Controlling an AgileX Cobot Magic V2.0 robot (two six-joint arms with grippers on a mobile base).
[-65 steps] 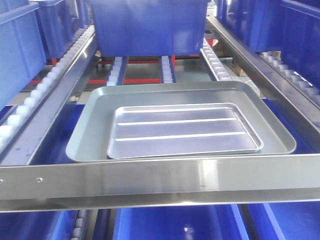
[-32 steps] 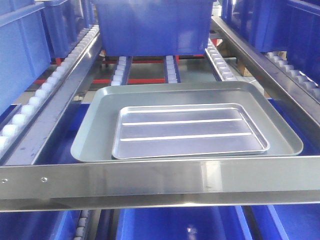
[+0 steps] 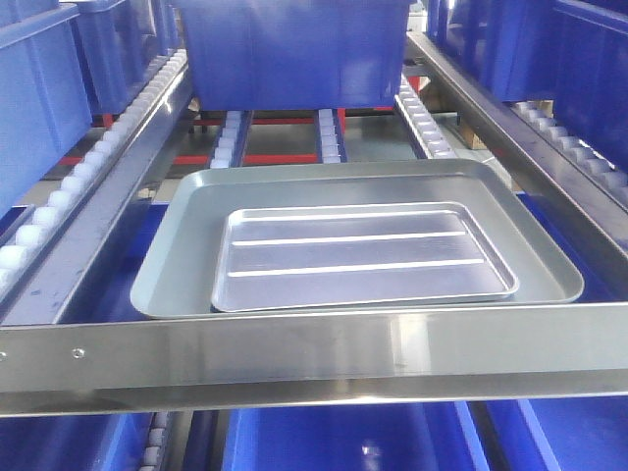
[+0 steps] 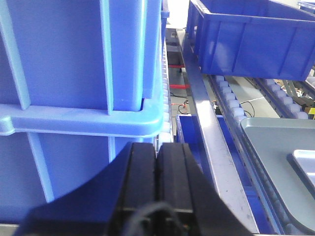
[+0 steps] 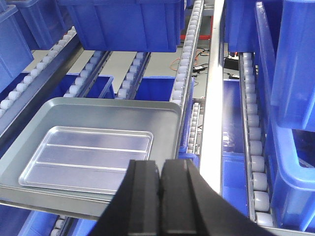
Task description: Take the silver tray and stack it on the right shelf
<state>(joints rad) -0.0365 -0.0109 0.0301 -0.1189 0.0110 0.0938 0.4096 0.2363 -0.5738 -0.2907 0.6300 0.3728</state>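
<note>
The silver tray (image 3: 361, 257) lay flat inside the larger grey tray (image 3: 172, 265), both resting on the roller shelf (image 3: 294, 348) just behind its broad steel front bar. Its two raised ribs ran left to right in the front view, so its long axis lay across the shelf, parallel to the bar.

Neither arm had hold of it. The right gripper (image 5: 160, 196) was clenched, its two black fingers pressed together with nothing between them. In the right wrist view the silver tray (image 5: 88, 157) sat ahead of that gripper and off to its left, with the tray's near long edge closest to the fingertips. The left gripper (image 4: 157, 182) was likewise closed and empty, pointed at a blue bin (image 4: 74, 64) close in front of it. In its view only a corner of the silver tray (image 4: 305, 164) showed at the far right edge, so the tray lay well off to that arm's right.

By that layout the right arm looked the nearer and better aligned for the grab, though how high it hovered above the tray could not be judged from these views. It would have to open before reaching the rim.
</note>
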